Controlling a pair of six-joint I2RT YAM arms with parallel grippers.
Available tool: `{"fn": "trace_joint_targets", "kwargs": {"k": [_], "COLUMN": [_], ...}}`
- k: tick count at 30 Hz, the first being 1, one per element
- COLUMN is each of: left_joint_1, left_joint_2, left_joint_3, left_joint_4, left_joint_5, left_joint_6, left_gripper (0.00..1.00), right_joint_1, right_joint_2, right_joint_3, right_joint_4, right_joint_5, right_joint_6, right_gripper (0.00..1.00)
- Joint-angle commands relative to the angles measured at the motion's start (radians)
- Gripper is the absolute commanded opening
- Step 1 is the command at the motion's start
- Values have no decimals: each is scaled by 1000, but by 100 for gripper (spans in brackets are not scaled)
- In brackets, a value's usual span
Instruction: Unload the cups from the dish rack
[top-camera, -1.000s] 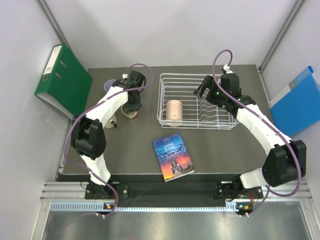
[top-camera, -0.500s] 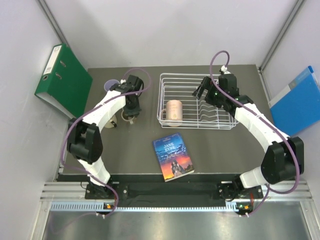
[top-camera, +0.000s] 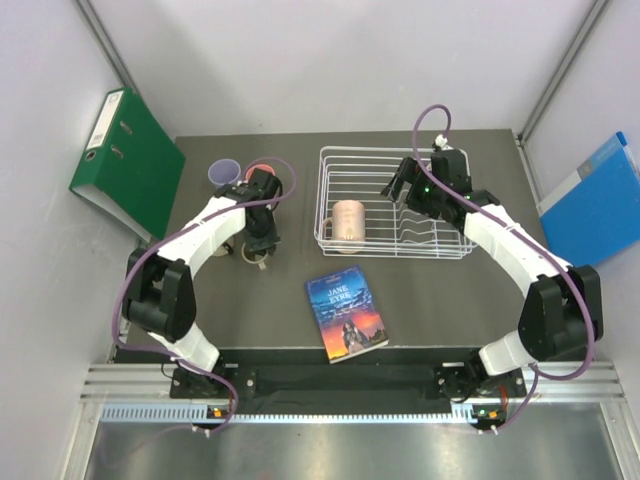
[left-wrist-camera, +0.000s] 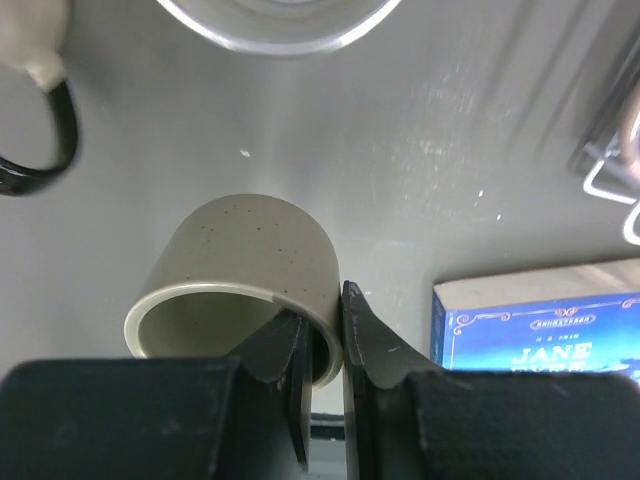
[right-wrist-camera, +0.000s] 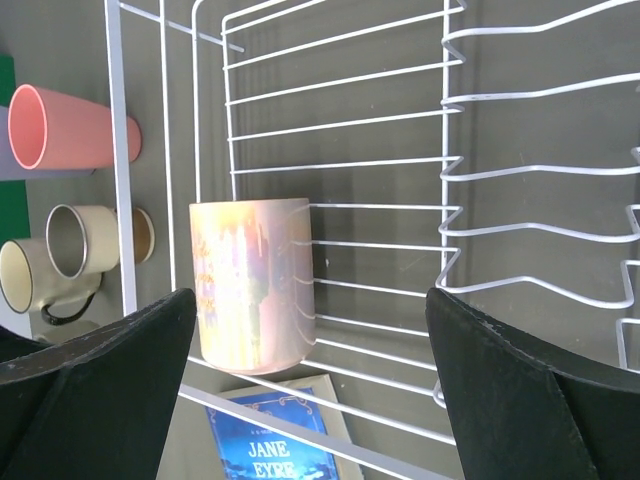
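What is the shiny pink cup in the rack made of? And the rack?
The shiny cup looks like glazed ceramic, going by its pearly, rainbow-like gloss. The rack seems to be metal wire with a white coating, since its rods are thin and bent.

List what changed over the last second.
The left gripper, shut on the rim of the beige-olive speckled mug, carried it toward the near edge of the table, uncovering the salmon-pink plastic tumbler. The open right gripper barely moved above the white wire dish rack. The pale peach mug and paperback book stayed put.
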Motion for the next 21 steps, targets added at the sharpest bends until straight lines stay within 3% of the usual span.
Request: {"fn": "trace_joint_targets", "kwargs": {"k": [1,21], "left_joint_1": [1,19], "left_joint_2": [-13,125], "left_joint_3": [-43,-106], "left_joint_4": [53,131], "left_joint_5": [55,32], "left_joint_6": [-31,-5], "left_gripper": [0,0], "right_joint_1": [11,11], "right_joint_2": [-2,-3], "right_joint_3": [45,50], "right_joint_4": [-8,-33], "right_joint_5": [19,43], "right_joint_6": [-11,-23], "right_gripper": [96,96]}}
